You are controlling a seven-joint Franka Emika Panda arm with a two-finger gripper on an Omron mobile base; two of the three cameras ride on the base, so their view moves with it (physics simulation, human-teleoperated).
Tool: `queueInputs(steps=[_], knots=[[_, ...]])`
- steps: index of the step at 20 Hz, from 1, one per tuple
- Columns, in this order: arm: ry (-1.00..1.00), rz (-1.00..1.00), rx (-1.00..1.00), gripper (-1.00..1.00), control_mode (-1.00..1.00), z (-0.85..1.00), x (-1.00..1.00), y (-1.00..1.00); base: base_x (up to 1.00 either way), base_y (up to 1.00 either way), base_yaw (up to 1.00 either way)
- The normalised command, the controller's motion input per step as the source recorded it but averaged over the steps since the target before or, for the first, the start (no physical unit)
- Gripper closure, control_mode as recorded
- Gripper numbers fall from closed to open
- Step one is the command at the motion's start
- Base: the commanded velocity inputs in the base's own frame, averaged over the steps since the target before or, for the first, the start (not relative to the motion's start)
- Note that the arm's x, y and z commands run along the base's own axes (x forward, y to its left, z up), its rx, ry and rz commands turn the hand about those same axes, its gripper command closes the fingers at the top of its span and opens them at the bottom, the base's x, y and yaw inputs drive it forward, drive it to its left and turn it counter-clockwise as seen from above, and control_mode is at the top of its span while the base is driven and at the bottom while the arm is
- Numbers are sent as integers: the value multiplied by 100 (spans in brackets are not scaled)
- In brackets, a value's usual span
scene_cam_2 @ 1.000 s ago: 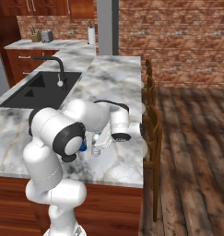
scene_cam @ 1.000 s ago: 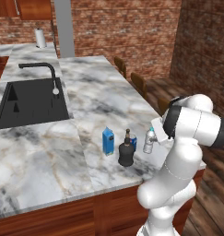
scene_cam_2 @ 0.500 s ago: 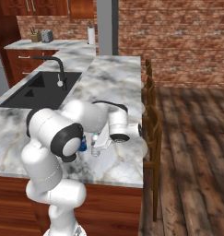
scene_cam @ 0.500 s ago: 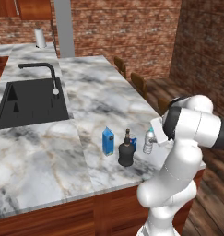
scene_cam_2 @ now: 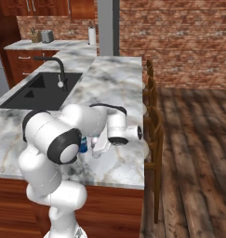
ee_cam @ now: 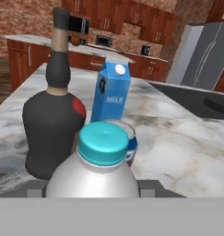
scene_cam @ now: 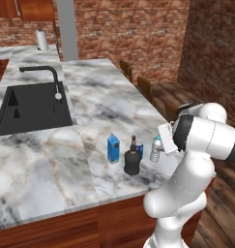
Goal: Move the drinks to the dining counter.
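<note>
four drinks stand clustered near the front edge of the dining counter (scene_cam: 51, 160), on the stretch of marble to the right of its black sink (scene_cam: 34, 107): the milk carton (scene_cam: 113, 148), the squat black bottle (scene_cam: 132, 158), the blue-and-white can (scene_cam: 139, 147) tucked behind it, and the clear water bottle (scene_cam: 156, 148) nearest my hand. my gripper (scene_cam_2: 96, 148) sits low at that water bottle, and in the hand view its teal cap (ee_cam: 103, 143) rises right in front of me, with my finger tips (ee_cam: 151, 187) showing as grey stubs on either side of its shoulders. the jaws look about half spread around the bottle, but i cannot tell whether the pads press it or stand just clear. since the bottle appears to rest upright on the marble, i judge this as the setting-down step of the last drink. next i would need to spread the fingers fully and back away straight, without clipping the can or black bottle just beside it.
</note>
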Motion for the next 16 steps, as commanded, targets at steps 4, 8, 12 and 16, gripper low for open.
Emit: queueInputs(steps=[4,8,12,16], knots=[[-13,0,0,100,-100,-21,-16,0,0,0,0],[-11,0,0,100,-100,-17,-12,0,0,0,0],[-4,0,0,100,-100,-9,-1,0,0,0,0],[0,0,0,100,-100,-8,0,0,0,0,0]])
